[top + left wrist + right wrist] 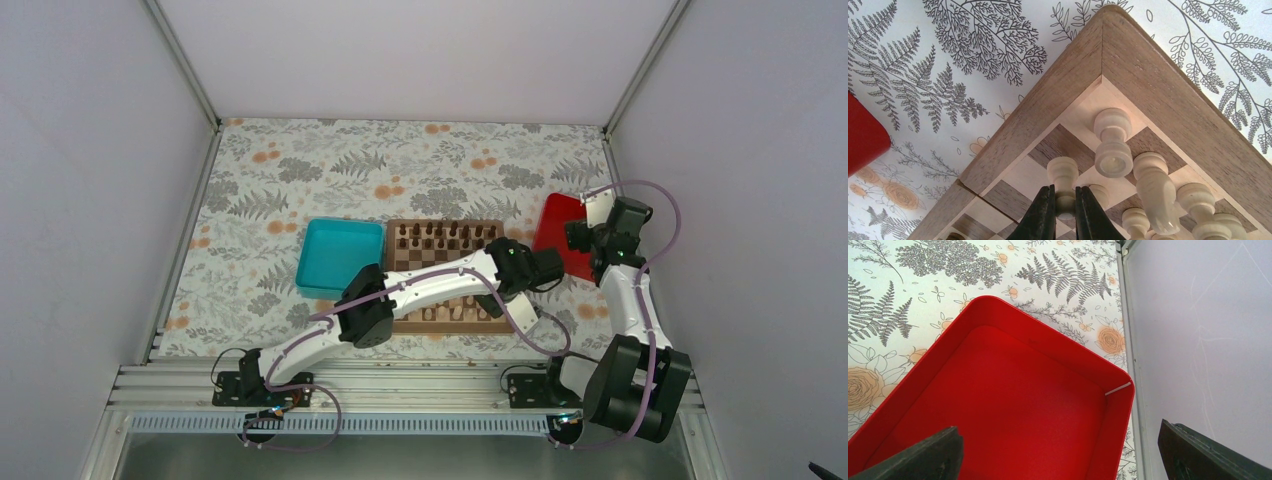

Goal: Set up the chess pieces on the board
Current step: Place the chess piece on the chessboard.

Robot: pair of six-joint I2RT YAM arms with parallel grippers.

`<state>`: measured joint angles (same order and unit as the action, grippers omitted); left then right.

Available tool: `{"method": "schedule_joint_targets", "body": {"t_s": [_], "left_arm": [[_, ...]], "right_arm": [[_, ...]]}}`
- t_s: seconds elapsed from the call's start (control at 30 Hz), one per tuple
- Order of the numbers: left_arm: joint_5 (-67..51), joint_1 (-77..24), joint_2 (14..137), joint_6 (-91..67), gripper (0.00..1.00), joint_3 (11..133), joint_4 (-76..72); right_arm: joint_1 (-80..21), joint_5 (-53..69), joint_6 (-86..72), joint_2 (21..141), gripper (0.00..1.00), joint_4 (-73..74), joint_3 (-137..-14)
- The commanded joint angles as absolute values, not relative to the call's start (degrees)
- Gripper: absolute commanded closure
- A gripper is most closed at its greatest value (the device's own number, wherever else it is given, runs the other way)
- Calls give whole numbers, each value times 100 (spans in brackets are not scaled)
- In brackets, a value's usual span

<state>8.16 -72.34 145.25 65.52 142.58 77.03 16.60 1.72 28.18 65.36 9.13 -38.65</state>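
The left claw (1065, 205) pinches a pale piece (1063, 172) by its stem at a corner of the board (1058, 85), mid-table, probably to seat it squarely. The right claw (1058, 455) hangs spread over the red box (1048, 332) by the table's right edge.

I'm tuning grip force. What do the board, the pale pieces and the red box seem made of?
The board: wood, matte, with visible grain and a mitred corner joint. The pale pieces: likely light turned wood, smooth, unpainted; faint grain. The red box: probably plastic or painted metal; smooth uniform surface with soft sheen, rounded corners.
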Motion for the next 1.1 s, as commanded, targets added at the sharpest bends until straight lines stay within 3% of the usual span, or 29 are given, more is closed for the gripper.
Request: {"method": "schedule_joint_targets", "body": {"t_s": [0.0, 1.07], "left_arm": [[824, -7216, 14599, 6630, 97, 14225, 7778], [768, -7269, 14658, 6639, 85, 14497, 7768]], "right_arm": [[1708, 299, 2768, 6504, 0, 949, -3920], [1705, 421, 2829, 6590, 0, 1002, -3885]]}}
